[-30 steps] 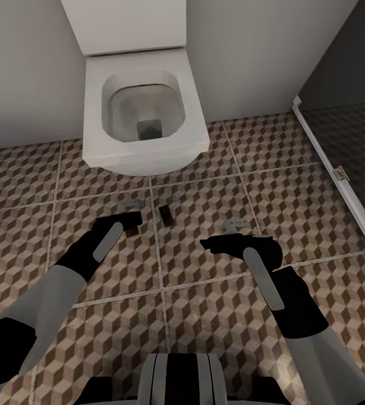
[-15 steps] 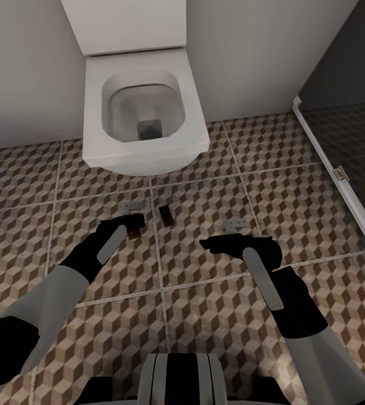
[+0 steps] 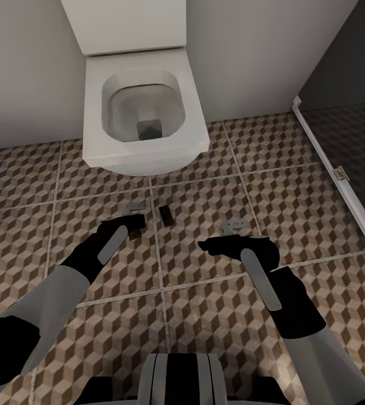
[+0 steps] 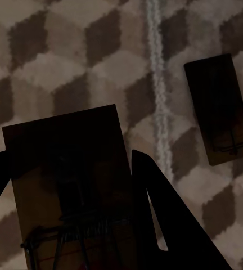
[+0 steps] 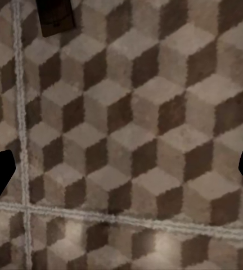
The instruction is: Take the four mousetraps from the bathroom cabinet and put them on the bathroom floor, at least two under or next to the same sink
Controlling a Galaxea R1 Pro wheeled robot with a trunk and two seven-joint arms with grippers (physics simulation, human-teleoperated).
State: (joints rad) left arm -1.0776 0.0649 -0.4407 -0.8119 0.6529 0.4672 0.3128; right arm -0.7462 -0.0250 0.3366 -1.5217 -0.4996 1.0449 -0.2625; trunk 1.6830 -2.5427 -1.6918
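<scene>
Your left gripper [image 4: 71,185] is clamped on a trap [image 4: 71,180], plain in the left wrist view and hidden by the gripper in the head view; a second trap [image 3: 165,214] lies on the floor [image 3: 216,315] beside a grout line. Your right gripper [image 5: 121,174] is spread wide over bare tile. The toilet [image 3: 143,112] stands just ahead, a glass screen [image 3: 345,185] to the right.

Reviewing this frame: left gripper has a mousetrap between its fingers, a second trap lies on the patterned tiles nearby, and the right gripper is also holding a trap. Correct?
Not quite. The right gripper holds nothing: the right wrist view shows its fingers spread wide over bare bathroom floor. The rest stands: in the left wrist view one mousetrap sits between the left gripper fingers, and a second mousetrap lies on the tiles.
</scene>
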